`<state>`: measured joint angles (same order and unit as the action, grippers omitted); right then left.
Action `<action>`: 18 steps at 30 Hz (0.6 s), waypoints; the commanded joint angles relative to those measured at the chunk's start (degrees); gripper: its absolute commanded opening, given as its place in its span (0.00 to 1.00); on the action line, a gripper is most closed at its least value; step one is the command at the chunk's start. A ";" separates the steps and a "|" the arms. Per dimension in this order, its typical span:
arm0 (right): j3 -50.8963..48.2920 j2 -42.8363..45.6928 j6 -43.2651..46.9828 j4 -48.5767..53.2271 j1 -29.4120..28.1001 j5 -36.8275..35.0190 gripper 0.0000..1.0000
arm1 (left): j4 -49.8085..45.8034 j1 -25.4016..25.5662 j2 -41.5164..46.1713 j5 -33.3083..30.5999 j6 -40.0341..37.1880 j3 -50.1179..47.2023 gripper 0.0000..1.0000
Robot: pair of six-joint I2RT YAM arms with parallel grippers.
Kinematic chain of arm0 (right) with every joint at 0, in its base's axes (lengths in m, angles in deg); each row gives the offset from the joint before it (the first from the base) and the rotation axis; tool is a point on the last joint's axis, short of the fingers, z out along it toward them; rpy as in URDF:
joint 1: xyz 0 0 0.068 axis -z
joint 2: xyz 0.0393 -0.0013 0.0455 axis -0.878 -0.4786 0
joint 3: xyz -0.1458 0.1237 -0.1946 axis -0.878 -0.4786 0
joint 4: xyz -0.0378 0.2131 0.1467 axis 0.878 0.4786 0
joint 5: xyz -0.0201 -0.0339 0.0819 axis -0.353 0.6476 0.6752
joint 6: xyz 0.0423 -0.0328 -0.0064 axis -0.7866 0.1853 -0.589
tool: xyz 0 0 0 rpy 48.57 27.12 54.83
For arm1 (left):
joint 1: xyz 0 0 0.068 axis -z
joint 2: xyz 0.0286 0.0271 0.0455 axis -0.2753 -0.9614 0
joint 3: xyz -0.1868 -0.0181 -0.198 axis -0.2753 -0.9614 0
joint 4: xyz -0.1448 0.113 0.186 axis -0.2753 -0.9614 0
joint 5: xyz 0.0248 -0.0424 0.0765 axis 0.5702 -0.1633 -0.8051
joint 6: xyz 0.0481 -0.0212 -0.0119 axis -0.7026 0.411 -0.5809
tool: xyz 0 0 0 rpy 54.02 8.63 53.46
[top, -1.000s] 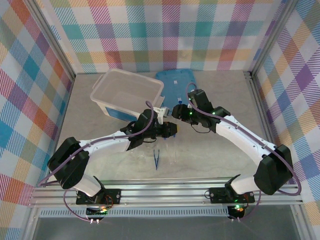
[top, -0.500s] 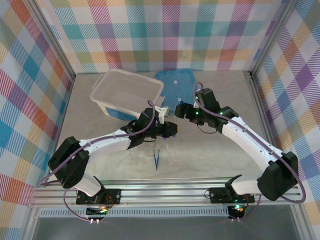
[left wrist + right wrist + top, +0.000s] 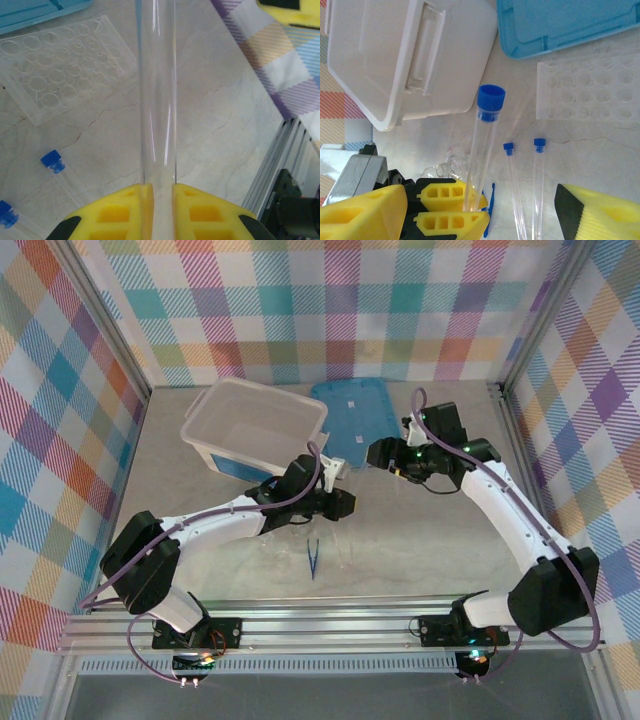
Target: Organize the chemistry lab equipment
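Observation:
My left gripper (image 3: 157, 192) is shut on a clear tube (image 3: 157, 90), which rises straight out from between its yellow fingers. The right wrist view shows the same tube (image 3: 481, 150) with its blue cap (image 3: 491, 101), tilted above the table and held at its lower end by the left gripper (image 3: 465, 207). My right gripper (image 3: 480, 200) is open wide and a short way back from the tube, touching nothing. Two more blue-capped tubes (image 3: 513, 185) (image 3: 538, 185) lie flat on the table, beside a small glass flask (image 3: 447, 165). The dark-blue tweezers (image 3: 313, 560) lie near the front edge.
A translucent white tub (image 3: 255, 425) stands at the back left, with a flat blue lid (image 3: 352, 408) to its right. A clear well plate (image 3: 590, 92) lies in front of the lid. The two grippers (image 3: 335, 502) (image 3: 378, 453) are close together mid-table.
My right gripper has opened and drawn back to the right, away from the left gripper. The left gripper has kept its hold on the tube and barely moved.

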<state>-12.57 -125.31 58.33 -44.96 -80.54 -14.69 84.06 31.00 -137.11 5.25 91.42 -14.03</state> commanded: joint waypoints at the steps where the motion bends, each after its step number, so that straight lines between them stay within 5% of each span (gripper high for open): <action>1: 1.87 -1.73 2.89 2.65 0.68 7.59 0.75 | -2.26 1.09 1.88 -0.72 -4.85 1.39 0.00; 18: 1.00 -6.02 3.94 -0.84 3.49 16.06 0.49 | -1.67 2.84 4.82 1.44 -8.19 -0.81 0.00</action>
<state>-12.57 -130.71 61.44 -44.53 -77.48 -2.05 82.29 33.16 -133.65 5.49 84.62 -14.16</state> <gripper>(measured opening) 0.497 0.148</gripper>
